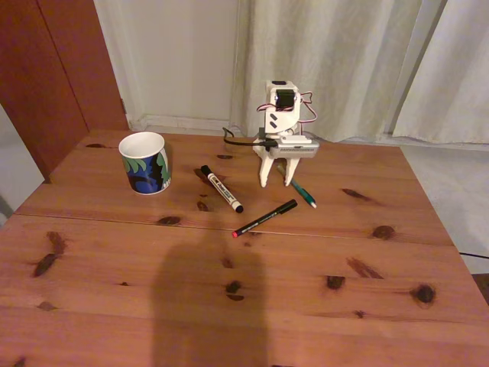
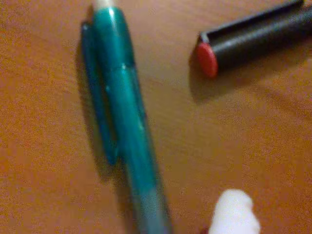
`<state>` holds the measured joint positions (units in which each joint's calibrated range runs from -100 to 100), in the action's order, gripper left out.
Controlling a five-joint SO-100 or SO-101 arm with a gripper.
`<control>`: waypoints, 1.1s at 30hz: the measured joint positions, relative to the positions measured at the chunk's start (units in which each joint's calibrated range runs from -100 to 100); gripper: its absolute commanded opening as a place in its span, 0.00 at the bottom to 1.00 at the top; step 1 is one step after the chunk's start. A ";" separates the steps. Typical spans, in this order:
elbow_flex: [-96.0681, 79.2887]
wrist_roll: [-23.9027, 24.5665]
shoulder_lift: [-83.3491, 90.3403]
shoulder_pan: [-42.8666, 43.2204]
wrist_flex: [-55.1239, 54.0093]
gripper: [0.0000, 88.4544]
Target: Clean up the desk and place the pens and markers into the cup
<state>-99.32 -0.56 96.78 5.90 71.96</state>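
- Desk (image 1: 306,306): knotty reddish-brown pine top with dark knots and 1 seam running across it in the fixed view. A broad shadow lies on its near half.
- Curtains (image 1: 344,61): pale drapes hang behind the desk's far edge; a reddish-brown panel (image 1: 53,69) stands at upper left.
- Arm (image 1: 281,122): white body near the desk's far edge, a dark cable trailing to its left, lowered so that its end effector (image 1: 276,180) reaches the desk surface.
- End effector: 2 white fingers point down and stand somewhat apart, with the teal-green pen's far end seen between them; it appears released. In the wrist view 1 white fingertip (image 2: 235,214) shows at the bottom edge, clear of the pen barrel.
- Cup (image 1: 145,163): white mug with blue, green and black leaf pattern, upright at left in the fixed view, well apart from the arm. Nothing is visible inside it from this angle.
- White-barrelled marker (image 1: 221,189): black ends, lying flat between the cup and the arm.
- Black pen (image 1: 264,218): thin, red tip toward the camera, lying flat mostly just behind the seam. In the wrist view its red end shows at upper right.
- Teal-green pen (image 1: 303,194): lying flat partly between the fingers, extending to their right in the fixed view. The wrist view shows it (image 2: 124,126) close and blurred.
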 measured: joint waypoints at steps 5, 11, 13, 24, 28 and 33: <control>0.00 0.00 0.08 0.00 2.57 0.27; 0.51 0.00 0.08 -0.22 2.90 0.28; 2.04 0.00 -0.17 -1.03 2.74 0.28; 22.76 0.00 -28.31 2.35 2.07 0.28; 31.76 0.00 -43.22 5.35 1.91 0.28; 39.24 0.00 -57.63 9.02 1.91 0.28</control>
<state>-60.08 -0.56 39.15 14.92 73.87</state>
